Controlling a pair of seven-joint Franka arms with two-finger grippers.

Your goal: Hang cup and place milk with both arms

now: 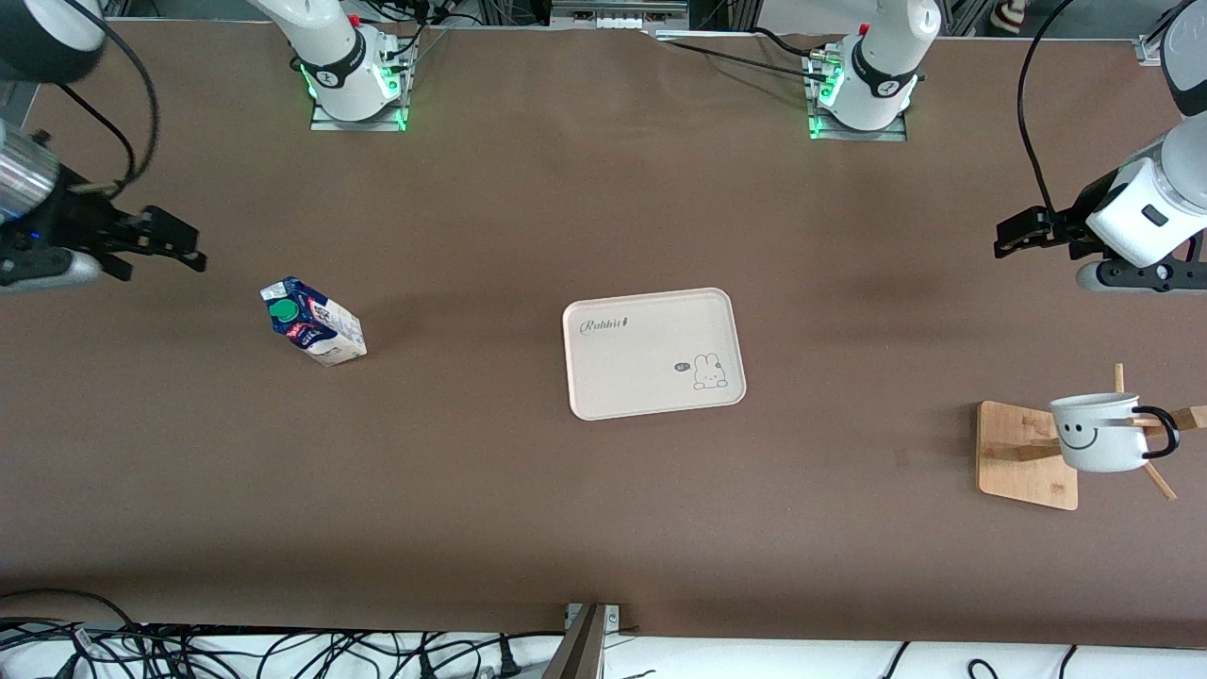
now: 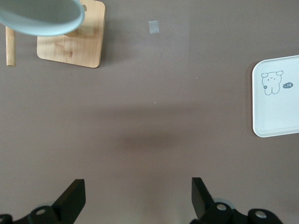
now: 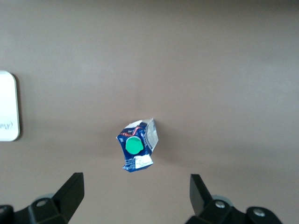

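The cup (image 1: 1094, 434), a white mug with a black smiley face and thin black handle, hangs on a peg of a wooden rack (image 1: 1014, 453) at the left arm's end of the table. Its rim shows in the left wrist view (image 2: 42, 16). The milk (image 1: 316, 322), a carton with a dark blue top and a green cap, stands on the table toward the right arm's end. It also shows in the right wrist view (image 3: 137, 145). My left gripper (image 1: 1007, 240) is open and empty over bare table near the rack. My right gripper (image 1: 179, 247) is open and empty over bare table near the milk.
A pale tray (image 1: 641, 368) with a rabbit drawing lies at the table's middle, between milk and rack. It shows at the edge of the left wrist view (image 2: 280, 116) and the right wrist view (image 3: 7, 105). Cables lie along the table's front edge.
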